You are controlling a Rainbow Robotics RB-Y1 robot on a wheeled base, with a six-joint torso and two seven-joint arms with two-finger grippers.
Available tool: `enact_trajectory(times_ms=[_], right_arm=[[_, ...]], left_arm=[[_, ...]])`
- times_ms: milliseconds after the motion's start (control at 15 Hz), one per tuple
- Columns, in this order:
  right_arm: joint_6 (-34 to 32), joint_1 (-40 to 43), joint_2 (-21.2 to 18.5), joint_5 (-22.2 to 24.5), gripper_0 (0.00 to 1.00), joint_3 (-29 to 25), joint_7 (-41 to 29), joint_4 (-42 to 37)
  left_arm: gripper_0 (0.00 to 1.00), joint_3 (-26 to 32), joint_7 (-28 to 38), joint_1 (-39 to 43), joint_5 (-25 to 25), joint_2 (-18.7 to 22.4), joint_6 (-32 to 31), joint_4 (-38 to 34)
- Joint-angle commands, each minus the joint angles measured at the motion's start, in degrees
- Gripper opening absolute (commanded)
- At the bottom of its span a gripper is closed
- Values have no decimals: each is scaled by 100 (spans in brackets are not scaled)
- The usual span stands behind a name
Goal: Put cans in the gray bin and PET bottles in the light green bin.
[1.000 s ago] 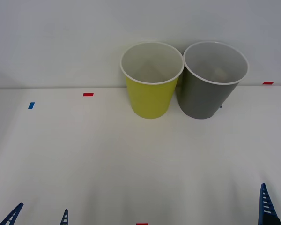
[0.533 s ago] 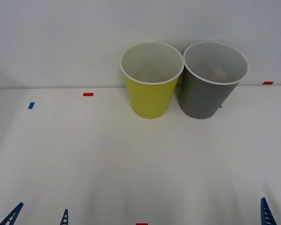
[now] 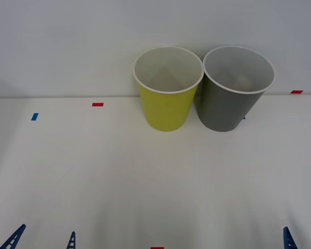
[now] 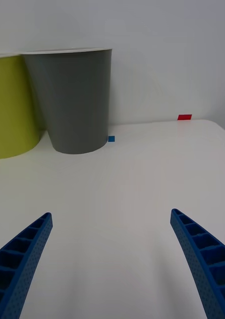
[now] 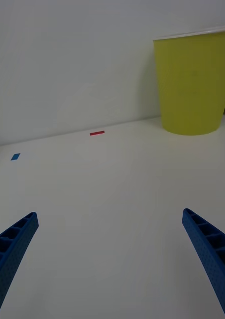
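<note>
1. Blue ribbed fingers of the left gripper (image 3: 41, 237) poke up at the near left edge of the white table (image 3: 145, 176) in the front view; in the left wrist view the left gripper (image 5: 112, 259) has its two fingers spread wide apart with nothing between them, over bare table.
2. A small blue tape mark (image 3: 34, 116) and a red tape mark (image 3: 97, 104) lie on the left part of the table, well apart from the bins.
3. The light green bin (image 3: 167, 104) stands upright at the far middle of the table against the pale wall, its long axis vertical, its white-rimmed mouth pointing up and its narrow end on the table.
4. The gray bin (image 3: 228, 106) stands upright just to the right of it, the same way up; the two rims are touching or nearly so, and which cannot be told.
5. Inside the gray bin a faint orange-tinged shape, probably the can (image 3: 242, 80), lies low against the pale inner wall; its direction and long axis cannot be made out.
6. Another red tape mark (image 3: 296, 92) sits at the far right edge of the table.
7. The right gripper (image 4: 112, 259) sits near the right front of the table, its fingers wide apart and holding nothing; one fingertip (image 3: 286, 237) shows at the near right in the front view.
</note>
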Motion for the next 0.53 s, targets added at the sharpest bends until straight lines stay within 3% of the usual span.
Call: enact_trajectory(times_ms=[67,533], right_arm=[[-36,7,71,7,80,11,-2,1],[-36,7,71,7,80,11,-2,1]], left_arm=[[100,0,0,0,0,0,0,0],[100,0,0,0,0,0,0,0]])
